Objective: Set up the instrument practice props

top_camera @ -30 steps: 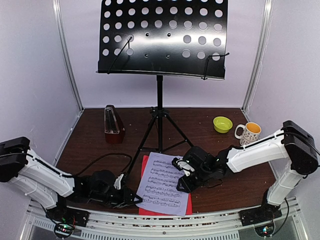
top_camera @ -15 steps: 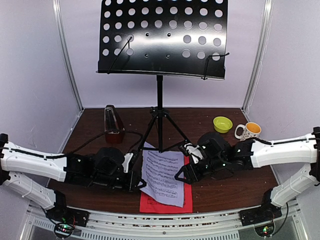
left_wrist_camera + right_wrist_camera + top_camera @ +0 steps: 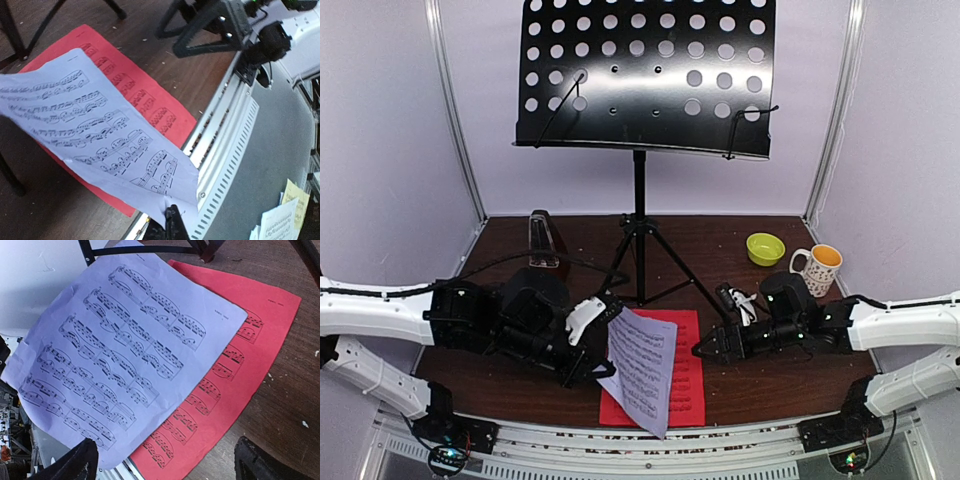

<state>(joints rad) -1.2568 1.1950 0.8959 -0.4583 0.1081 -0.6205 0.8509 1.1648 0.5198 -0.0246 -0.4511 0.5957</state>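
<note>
Since one second earlier, left gripper (image 3: 601, 371), clamped on the white paper music sheet (image 3: 642, 365), had lifted it off the red paper music sheet (image 3: 686, 372) at the brown wooden table's (image 3: 770, 390) near edge. Right gripper (image 3: 715, 325) had spread wide, empty, beside them.

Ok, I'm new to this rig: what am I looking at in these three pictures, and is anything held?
Two robot arms are bolted at the near edge of the table. The wide picture looks down from above and behind them; the other two come from cameras on each wrist. On it stand a black music stand, a metronome, a green bowl and a mug; a red sheet lies flat. The left pincer is shut on the white sheet, tilting it up. The right pincer is open, empty.
</note>
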